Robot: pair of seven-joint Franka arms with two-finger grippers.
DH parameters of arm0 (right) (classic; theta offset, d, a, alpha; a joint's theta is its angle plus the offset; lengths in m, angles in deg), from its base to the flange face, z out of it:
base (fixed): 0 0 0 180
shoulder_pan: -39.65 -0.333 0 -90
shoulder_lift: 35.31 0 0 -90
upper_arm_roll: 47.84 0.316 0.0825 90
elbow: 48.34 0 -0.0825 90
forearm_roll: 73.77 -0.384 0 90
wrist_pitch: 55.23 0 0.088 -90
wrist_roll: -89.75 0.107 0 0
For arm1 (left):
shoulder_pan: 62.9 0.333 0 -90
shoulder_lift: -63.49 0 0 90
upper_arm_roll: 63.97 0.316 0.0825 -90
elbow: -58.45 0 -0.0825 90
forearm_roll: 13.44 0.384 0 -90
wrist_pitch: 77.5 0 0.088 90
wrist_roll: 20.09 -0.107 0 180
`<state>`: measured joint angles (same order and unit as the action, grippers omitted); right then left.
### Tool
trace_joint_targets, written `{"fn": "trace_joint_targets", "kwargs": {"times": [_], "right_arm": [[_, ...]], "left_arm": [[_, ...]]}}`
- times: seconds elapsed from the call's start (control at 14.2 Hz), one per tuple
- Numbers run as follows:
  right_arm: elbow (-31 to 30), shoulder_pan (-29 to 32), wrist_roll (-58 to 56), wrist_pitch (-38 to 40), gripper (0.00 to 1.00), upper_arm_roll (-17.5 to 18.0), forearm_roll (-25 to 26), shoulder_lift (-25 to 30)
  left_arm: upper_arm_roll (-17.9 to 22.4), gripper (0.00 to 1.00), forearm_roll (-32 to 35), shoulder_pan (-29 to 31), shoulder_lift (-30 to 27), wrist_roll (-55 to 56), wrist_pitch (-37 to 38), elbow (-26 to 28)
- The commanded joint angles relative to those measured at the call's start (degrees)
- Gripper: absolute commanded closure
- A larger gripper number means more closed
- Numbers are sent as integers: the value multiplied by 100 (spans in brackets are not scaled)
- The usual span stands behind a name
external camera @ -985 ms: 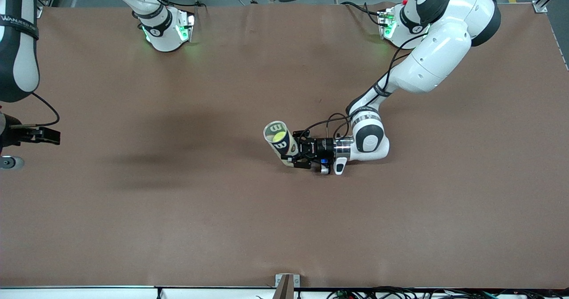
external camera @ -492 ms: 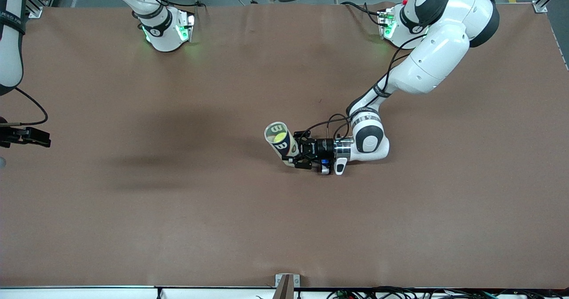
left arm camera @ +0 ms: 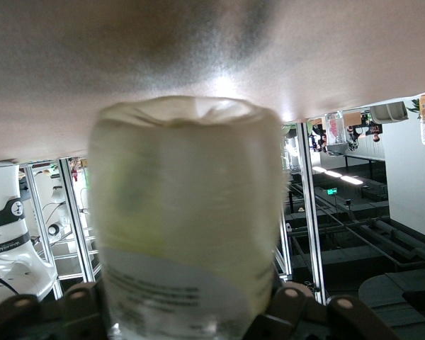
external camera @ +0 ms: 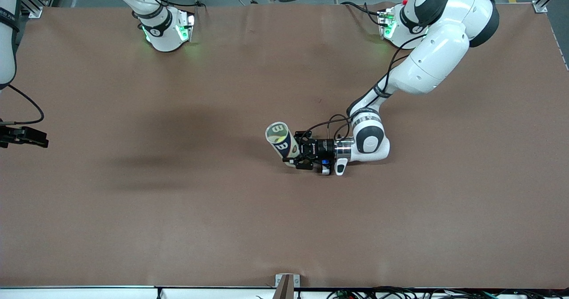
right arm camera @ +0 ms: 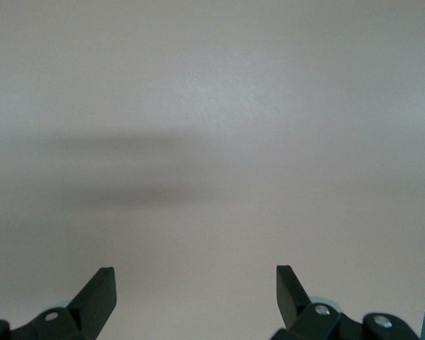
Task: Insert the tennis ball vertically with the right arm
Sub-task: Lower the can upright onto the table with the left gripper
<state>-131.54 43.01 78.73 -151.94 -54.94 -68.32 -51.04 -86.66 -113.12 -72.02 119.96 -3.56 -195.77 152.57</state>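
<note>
Clear plastic tennis-ball tube [external camera: 282, 143] stands near mid-worktop [external camera: 178, 210], mouth upward, a yellow ball apparently already inside. The left gripper [external camera: 297, 157] flanks its base; whether its jaws clamp the wall, I cannot tell. The right gripper [right arm camera: 195, 297] hangs released and empty over the worktop's right-arm end. Insertion judged complete; remaining: free the tube without tipping it.

The right gripper [external camera: 31, 137] has drawn back toward the table's edge, and the can [external camera: 282, 142] stands a touch straighter
</note>
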Motion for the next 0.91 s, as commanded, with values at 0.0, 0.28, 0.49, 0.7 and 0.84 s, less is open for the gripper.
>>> {"fn": "trace_joint_targets", "kwargs": {"times": [0.0, 0.28, 0.49, 0.7, 0.84], "right_arm": [[102, 94, -94, 100, 0, 77, -70, -36], [102, 94, -103, 92, 0, 86, -70, -36], [102, 103, -146, 92, 0, 86, -70, -36], [102, 103, -278, 83, 0, 77, -70, -36], [102, 68, -270, 74, 0, 86, -70, -36]], "left_arm": [[169, 10, 54, -46, 101, 9, 66, -104], [178, 4, 72, -20, 83, 35, 66, -104], [213, 1, 133, 24, 31, 44, 66, -104], [248, 1, 308, 6, -4, 499, 32, -279], [248, 1, 423, 15, -83, 589, -4, -288]]}}
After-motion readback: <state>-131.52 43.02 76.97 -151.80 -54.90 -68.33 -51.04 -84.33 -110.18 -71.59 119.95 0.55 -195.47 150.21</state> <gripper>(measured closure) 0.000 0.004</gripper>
